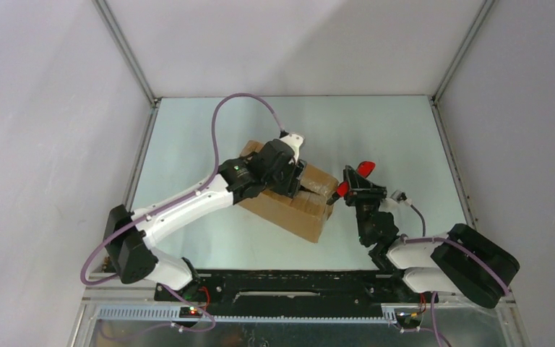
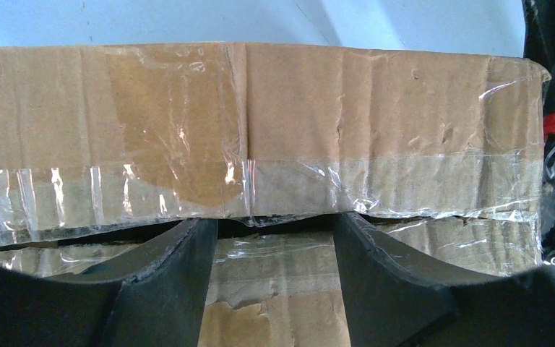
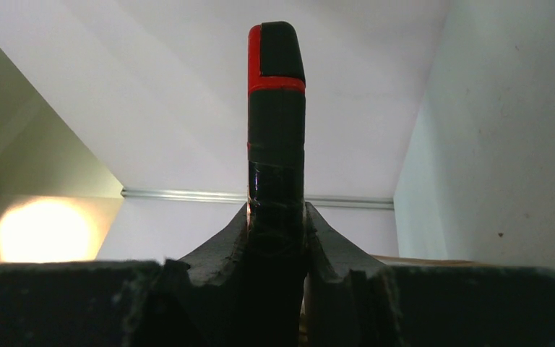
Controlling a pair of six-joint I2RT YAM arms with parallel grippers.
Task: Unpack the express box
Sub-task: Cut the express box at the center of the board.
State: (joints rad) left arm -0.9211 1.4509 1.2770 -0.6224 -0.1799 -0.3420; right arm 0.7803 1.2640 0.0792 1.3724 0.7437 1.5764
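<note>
Express box (image 1: 298, 214) sits under the open left pincer (image 2: 274, 225) — right pincer (image 3: 276, 217) clamps a red-black tool (image 3: 276, 108).

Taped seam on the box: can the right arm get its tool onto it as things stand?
Probably, at the end nearest it only. The right pincer, shut on a red-and-black tool, sits by that end of the box; the open left pincer covers the seam mid-box.

Express box (image 2: 376, 108) cut off at the left wrist view's left edge, its top partly hidden overhead by the left gripper (image 1: 298, 188); red-and-black tool (image 3: 276, 108) with lower end buried within the right gripper (image 3: 276, 224).
</note>
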